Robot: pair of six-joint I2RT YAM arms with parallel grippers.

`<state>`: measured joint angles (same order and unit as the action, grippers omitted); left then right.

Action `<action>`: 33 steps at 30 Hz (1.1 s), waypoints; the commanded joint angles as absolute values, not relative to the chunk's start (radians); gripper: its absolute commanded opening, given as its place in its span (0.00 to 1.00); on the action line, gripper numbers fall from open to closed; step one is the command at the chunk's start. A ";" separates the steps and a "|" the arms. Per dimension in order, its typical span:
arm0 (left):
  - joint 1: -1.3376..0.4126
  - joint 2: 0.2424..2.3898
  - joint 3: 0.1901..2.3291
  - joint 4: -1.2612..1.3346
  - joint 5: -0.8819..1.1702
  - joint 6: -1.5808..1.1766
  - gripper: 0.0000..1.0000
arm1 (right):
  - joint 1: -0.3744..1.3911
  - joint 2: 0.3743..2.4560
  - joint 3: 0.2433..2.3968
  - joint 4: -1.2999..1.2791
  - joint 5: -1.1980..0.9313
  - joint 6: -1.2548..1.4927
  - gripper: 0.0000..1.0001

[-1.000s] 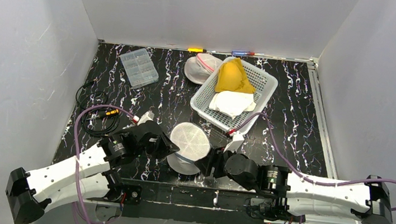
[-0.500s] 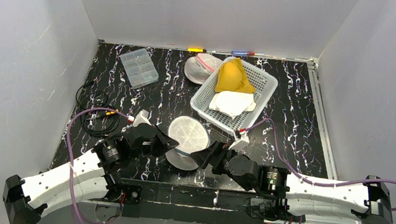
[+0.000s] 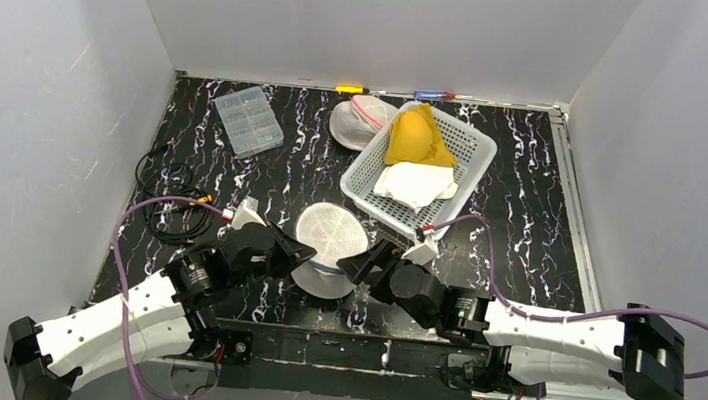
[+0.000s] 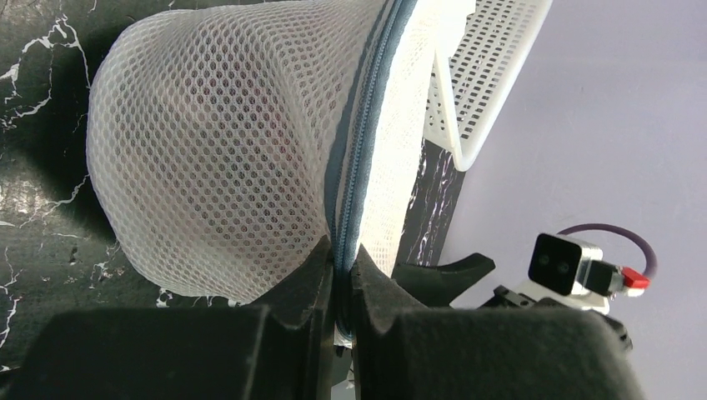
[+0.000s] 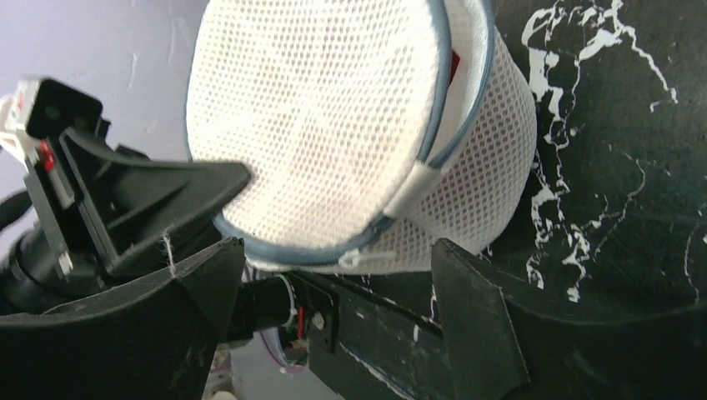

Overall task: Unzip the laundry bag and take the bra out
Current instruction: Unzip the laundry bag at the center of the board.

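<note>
The laundry bag [image 3: 330, 240], a round white mesh pouch with a blue zipper [image 4: 360, 158] round its rim, is held tilted above the near table edge. My left gripper [image 3: 295, 254] is shut on the zipper seam at the bag's lower edge [image 4: 343, 254]. My right gripper [image 3: 363, 261] stands open at the bag's right side. In the right wrist view its wide fingers [image 5: 338, 250] flank the white zipper pull [image 5: 367, 255] without touching it. A bit of the dark red bra shows in the zipper's opening.
A white basket [image 3: 470, 163] with a yellow cloth [image 3: 418, 137] and a white cloth stands just behind the bag. A second mesh pouch [image 3: 357, 120] lies beside it. A clear compartment box [image 3: 248, 120] sits back left, and a black cable coil [image 3: 169, 201] lies left.
The left gripper has carried the bag a little away from the near edge. The right gripper's fingers have spread wide and its arm has slid left toward the bag.
</note>
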<state>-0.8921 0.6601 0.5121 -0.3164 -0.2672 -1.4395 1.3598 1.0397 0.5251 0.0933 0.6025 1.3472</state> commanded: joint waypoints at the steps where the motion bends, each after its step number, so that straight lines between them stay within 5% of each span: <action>1: -0.891 0.665 0.507 -0.287 -0.300 -1.442 0.00 | 1.293 1.069 0.499 0.233 0.538 1.382 0.88; 12: -0.897 0.662 0.490 -0.273 -0.304 -1.419 0.00 | 1.246 1.193 0.537 0.360 0.420 1.352 0.56; 16: -0.897 0.660 0.496 -0.318 -0.299 -1.392 0.00 | 1.240 1.174 0.550 0.338 0.418 1.276 0.21; 18: -0.897 0.663 0.545 -0.434 -0.299 -1.366 0.11 | 1.240 1.155 0.593 0.262 0.419 1.177 0.04; 23: -0.897 0.634 0.669 -0.723 -0.344 -1.276 0.63 | 1.231 1.105 0.726 0.032 0.366 0.861 0.01; 33: -0.897 0.400 0.888 -0.927 -0.494 -1.077 0.76 | 1.221 1.293 1.114 -0.190 -0.008 0.459 0.01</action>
<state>-0.8932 0.4519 0.8093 -0.8181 -0.3748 -1.1931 1.2247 1.2037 0.9855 -0.1574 0.2218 0.6422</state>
